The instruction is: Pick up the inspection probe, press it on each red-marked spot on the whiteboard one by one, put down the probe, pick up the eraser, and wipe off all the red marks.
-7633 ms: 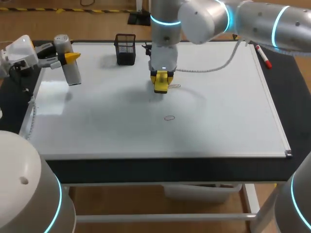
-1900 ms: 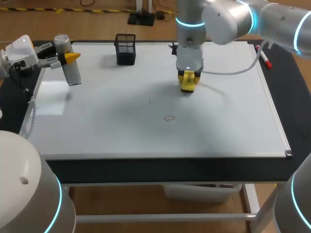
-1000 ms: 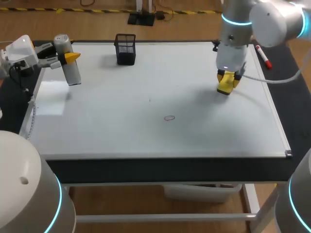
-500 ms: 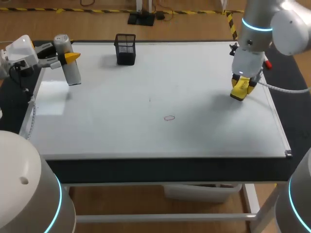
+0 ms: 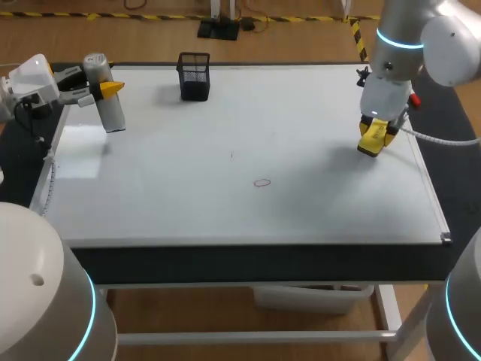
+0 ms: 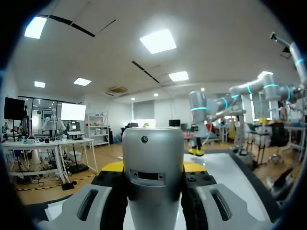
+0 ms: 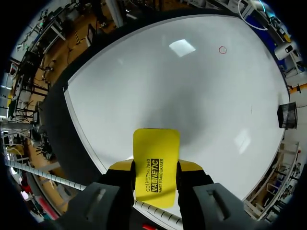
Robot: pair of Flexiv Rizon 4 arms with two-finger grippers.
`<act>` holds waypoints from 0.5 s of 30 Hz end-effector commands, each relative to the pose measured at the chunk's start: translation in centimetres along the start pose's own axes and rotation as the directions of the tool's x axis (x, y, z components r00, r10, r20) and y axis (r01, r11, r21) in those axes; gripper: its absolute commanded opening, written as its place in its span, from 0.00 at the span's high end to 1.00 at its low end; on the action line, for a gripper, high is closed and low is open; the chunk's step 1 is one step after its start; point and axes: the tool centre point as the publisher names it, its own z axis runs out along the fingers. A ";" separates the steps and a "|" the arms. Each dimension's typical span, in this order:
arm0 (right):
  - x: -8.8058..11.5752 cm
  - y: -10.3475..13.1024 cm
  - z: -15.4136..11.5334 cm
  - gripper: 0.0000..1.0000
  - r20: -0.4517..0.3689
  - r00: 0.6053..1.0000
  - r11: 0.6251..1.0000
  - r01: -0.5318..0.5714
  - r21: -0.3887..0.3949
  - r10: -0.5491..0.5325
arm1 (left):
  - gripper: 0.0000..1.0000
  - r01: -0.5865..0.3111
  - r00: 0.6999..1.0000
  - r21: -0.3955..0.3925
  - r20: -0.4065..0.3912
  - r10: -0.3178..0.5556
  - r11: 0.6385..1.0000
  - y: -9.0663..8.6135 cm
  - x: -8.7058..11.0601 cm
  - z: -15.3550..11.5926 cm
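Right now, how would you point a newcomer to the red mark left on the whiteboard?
Start at the large white whiteboard covering the table and look slightly nearer me than its middle. There lies a small red oval outline, far from the yellow rectangular eraser in the right gripper near the board's right edge. Nothing else drawn there is red.

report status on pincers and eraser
Right pincer shut on eraser, over right side of whiteboard. Left pincer shut on probe, far left. One red mark visible mid-board, nothing between.
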 end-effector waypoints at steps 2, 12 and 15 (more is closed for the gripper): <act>0.0 -0.1 -0.1 1.00 -0.002 1.000 1.000 0.002 0.001 -0.002 | 1.00 -0.004 1.000 -0.001 -0.023 0.004 1.000 -0.3 0.6 0.8; 0.0 -0.1 -0.1 1.00 -0.002 1.000 1.000 0.002 0.001 -0.002 | 1.00 0.012 0.977 0.032 -0.212 -0.005 0.999 -1.4 6.2 4.9; 0.0 -0.1 -0.1 1.00 -0.002 1.000 1.000 0.002 0.001 -0.002 | 1.00 0.028 0.965 0.037 -0.260 -0.017 0.999 -1.1 8.0 6.1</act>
